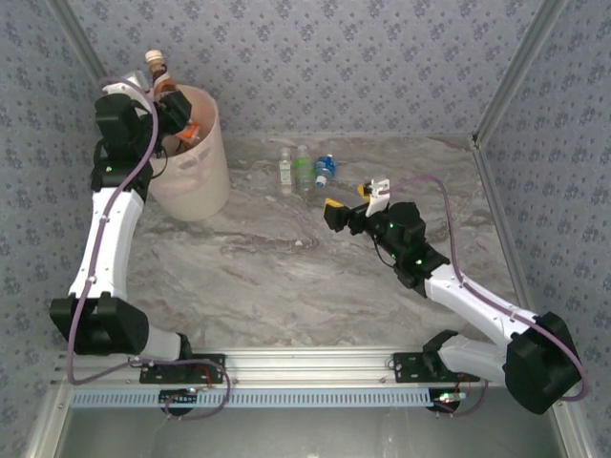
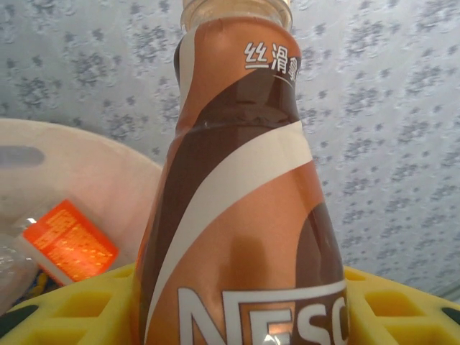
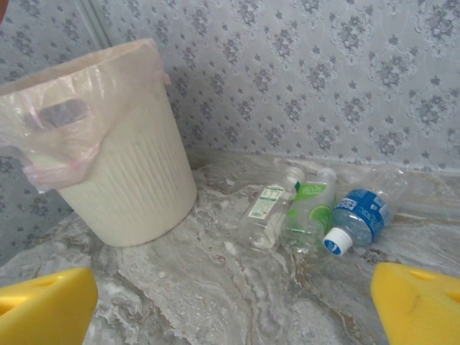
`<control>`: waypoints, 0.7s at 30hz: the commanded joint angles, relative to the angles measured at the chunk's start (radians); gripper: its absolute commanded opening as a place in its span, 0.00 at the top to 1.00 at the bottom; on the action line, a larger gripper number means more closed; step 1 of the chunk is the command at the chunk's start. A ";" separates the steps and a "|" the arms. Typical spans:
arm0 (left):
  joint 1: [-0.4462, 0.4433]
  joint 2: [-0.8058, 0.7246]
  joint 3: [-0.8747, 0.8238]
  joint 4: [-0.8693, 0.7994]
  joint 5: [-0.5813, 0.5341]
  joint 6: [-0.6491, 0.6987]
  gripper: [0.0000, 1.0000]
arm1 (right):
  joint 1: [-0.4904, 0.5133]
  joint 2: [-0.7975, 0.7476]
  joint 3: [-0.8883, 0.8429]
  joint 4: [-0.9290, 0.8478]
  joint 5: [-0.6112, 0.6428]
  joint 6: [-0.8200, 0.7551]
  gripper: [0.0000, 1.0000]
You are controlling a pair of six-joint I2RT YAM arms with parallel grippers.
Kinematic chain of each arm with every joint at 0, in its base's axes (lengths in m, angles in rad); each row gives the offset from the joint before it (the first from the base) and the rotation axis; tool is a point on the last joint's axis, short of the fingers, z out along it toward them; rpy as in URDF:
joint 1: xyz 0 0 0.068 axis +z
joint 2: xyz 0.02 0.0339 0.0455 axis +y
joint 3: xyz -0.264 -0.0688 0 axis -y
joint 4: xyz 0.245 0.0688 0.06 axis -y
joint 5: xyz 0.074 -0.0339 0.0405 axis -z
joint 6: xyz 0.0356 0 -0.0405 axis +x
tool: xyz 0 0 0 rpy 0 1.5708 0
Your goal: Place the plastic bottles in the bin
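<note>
Brown-and-orange bottle (image 2: pixel 244 215) is clamped in the left gripper (image 1: pixel 175 107), above the bin (image 1: pixel 196 181) rim. Its long axis is near upright, cap uppermost. Right gripper (image 1: pixel 355 198) jaws stand apart, facing three bottles (image 3: pixel 309 212) lying by the far wall.

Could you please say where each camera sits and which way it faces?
Top external: above and behind the bases, looking down on the table; left arm and right arm show.
Left wrist: looks along its yellow fingers at the held brown bottle above the bin.
Right wrist: looks across the table at the bin and three lying bottles; yellow fingertips frame it.
Shared: all show the bin.
</note>
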 commanded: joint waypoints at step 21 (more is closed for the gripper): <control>0.009 0.229 0.221 -0.202 0.114 -0.102 0.05 | 0.007 0.010 0.082 -0.091 0.051 0.001 0.00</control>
